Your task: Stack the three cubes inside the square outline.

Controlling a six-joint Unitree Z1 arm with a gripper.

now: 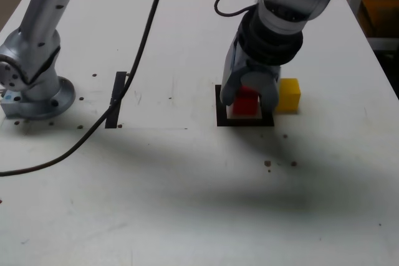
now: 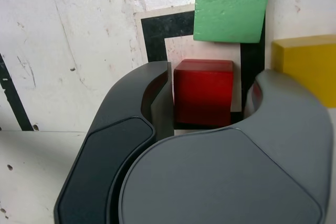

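The red cube (image 1: 244, 105) (image 2: 203, 90) sits inside the square outline (image 1: 246, 121) (image 2: 157, 30). My gripper (image 1: 249, 96) (image 2: 210, 83) straddles it, pointing down, open. One finger lies against the cube's side. A narrow gap shows between the cube and the other finger. The yellow cube (image 1: 288, 95) (image 2: 310, 66) rests on the table just outside the outline, on the exterior view's right. The green cube (image 2: 231, 4) lies across the outline's far edge in the wrist view. My gripper hides it in the exterior view.
A straight black tape strip (image 1: 116, 99) (image 2: 10, 95) lies at the exterior view's left, with a black cable (image 1: 140, 48) crossing it. The arm's base (image 1: 34, 91) is bolted at the far left. A few dark specks (image 1: 268, 164) mark the white table (image 1: 187, 204).
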